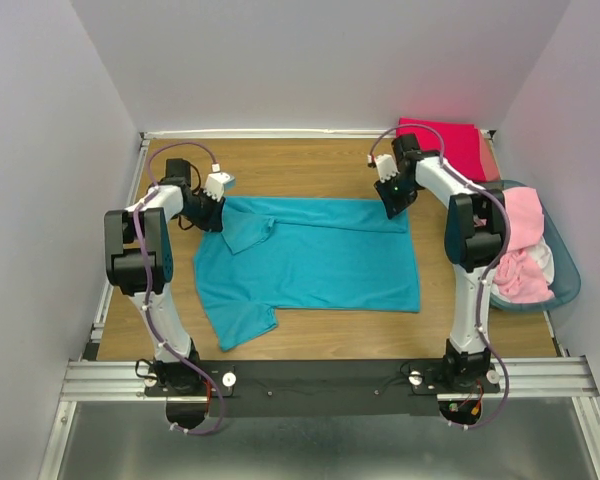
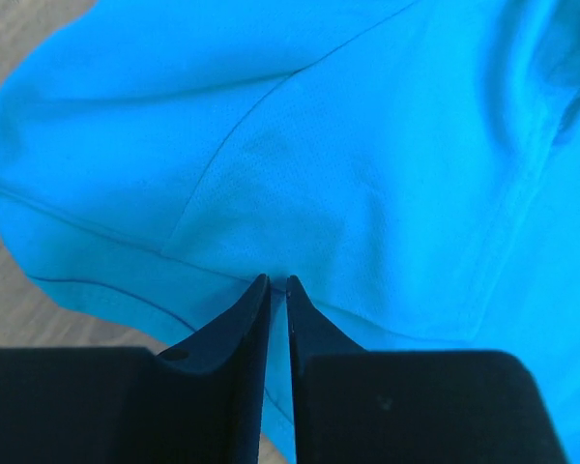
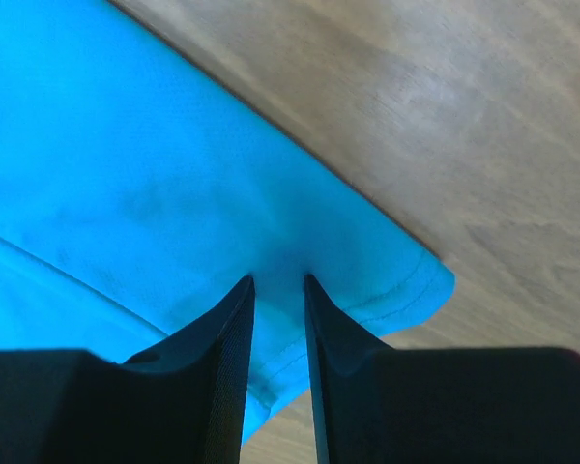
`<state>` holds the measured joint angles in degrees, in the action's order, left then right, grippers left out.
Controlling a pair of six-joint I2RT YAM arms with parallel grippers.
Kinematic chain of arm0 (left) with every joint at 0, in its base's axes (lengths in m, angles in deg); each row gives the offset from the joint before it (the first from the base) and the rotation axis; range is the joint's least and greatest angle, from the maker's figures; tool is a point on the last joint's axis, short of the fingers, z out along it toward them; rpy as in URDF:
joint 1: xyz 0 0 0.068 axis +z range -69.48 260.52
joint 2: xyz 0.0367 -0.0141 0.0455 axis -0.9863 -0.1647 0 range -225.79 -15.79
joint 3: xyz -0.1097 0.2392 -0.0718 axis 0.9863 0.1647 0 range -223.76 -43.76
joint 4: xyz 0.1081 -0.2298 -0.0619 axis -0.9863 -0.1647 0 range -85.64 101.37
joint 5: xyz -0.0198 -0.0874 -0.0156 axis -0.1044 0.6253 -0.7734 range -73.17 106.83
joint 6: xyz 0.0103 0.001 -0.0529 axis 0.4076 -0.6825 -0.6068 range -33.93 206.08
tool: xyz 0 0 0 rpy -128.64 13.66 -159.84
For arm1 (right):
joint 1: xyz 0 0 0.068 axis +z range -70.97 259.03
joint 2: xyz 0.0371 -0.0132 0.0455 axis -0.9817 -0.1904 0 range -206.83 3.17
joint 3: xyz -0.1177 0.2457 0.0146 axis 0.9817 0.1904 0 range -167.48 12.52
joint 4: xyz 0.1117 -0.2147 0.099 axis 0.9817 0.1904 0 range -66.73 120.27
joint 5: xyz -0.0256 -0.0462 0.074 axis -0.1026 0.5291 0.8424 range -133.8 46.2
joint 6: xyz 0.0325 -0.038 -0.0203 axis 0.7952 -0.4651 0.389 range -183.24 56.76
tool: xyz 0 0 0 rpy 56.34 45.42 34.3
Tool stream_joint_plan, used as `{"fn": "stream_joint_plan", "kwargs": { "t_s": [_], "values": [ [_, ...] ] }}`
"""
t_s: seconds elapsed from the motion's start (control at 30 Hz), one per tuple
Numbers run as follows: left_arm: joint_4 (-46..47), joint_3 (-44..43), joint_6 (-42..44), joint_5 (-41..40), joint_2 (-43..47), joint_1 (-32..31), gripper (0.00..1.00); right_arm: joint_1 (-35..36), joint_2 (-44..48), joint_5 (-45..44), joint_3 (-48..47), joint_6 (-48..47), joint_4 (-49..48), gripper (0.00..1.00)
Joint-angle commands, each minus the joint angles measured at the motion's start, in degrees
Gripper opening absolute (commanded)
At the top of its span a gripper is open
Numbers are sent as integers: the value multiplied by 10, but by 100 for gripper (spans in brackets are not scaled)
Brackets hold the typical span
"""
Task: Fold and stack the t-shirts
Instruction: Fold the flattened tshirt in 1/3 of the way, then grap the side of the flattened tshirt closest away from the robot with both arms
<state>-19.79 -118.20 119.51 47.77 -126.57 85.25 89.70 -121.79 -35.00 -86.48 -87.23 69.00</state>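
A teal t-shirt (image 1: pixel 315 262) lies spread on the wooden table, its far part folded over and one sleeve (image 1: pixel 242 322) sticking out at the near left. My left gripper (image 1: pixel 212 212) sits low at the shirt's far left corner. Its jaws (image 2: pixel 276 280) are only a narrow slit apart, with teal cloth (image 2: pixel 367 145) showing through. My right gripper (image 1: pixel 394 205) is at the far right corner. It stands only a little open (image 3: pixel 277 278) over the hemmed corner (image 3: pixel 406 285), which lies flat on the wood. A crimson-pink t-shirt (image 1: pixel 445 142) lies folded at the far right.
A blue-tinted plastic basket (image 1: pixel 568 278) stands at the right edge of the table with light pink t-shirts (image 1: pixel 525 245) heaped in it. White walls close in the back and both sides. Bare wood (image 1: pixel 310 165) shows beyond the teal shirt.
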Motion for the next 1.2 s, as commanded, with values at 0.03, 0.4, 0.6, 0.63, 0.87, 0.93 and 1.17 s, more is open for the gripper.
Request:
{"fn": "stream_joint_plan", "kwargs": {
  "t_s": [0.03, 0.4, 0.6, 0.63, 0.87, 0.93, 1.17],
  "values": [
    [54, -2, -52, -39, -26, -1, 17, 3, -62, -68, -51, 13, -8, 34],
    [-6, -242, -56, -70, -160, 6, 17, 2, -200, -107, -286, 27, -12, 42],
    [-36, -239, -8, -10, -36, 4, 33, 5, -68, -40, -263, 26, -9, 75],
    [-32, -226, 0, -2, -11, 4, 36, 7, -46, -29, -248, 24, -6, 78],
    [-29, -111, 94, 42, 209, 6, 86, 24, 145, 32, -101, -20, 43, 100],
    [-17, -71, 89, 45, 270, 5, 98, 30, 180, 32, -63, -34, 60, 100],
    [-256, -61, 247, 114, 268, 4, 98, 52, 311, 14, 146, -91, 90, 95]
  ]
}}
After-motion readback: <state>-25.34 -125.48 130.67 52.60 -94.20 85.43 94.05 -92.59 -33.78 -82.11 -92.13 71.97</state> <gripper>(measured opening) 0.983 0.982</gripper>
